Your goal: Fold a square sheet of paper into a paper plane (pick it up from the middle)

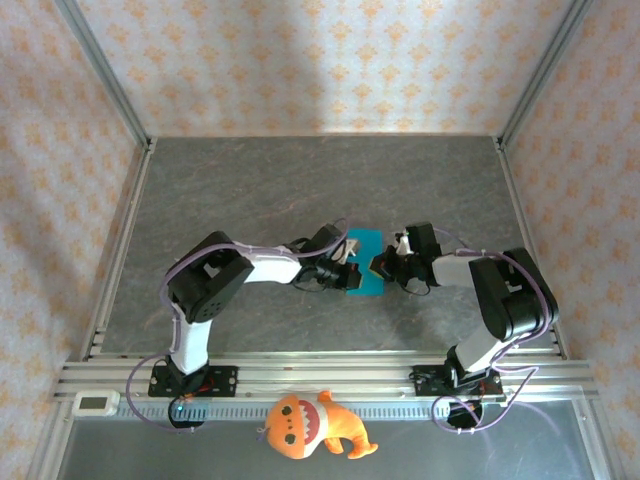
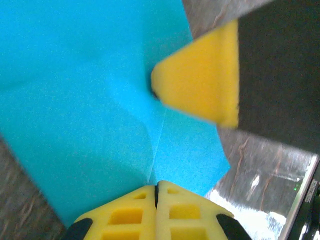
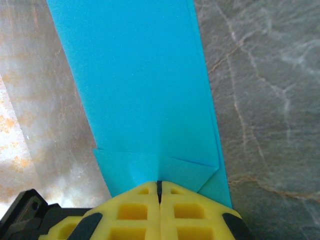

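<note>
Fingers (image 3: pixel 135 212) closed on both arms, tips touching the cyan paper (image 3: pixel 140 75)

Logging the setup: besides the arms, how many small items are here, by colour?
Blue: 1, the paper
Orange: 1, the plush toy
White: 1, the display
Total: 3

Grey marbled table (image 1: pixel 250 190), folded cyan sheet of paper (image 1: pixel 362 246) atop.

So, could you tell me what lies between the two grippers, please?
The blue paper lies between the left gripper and the right gripper; the overhead view shows it, with both tips over it.
</note>
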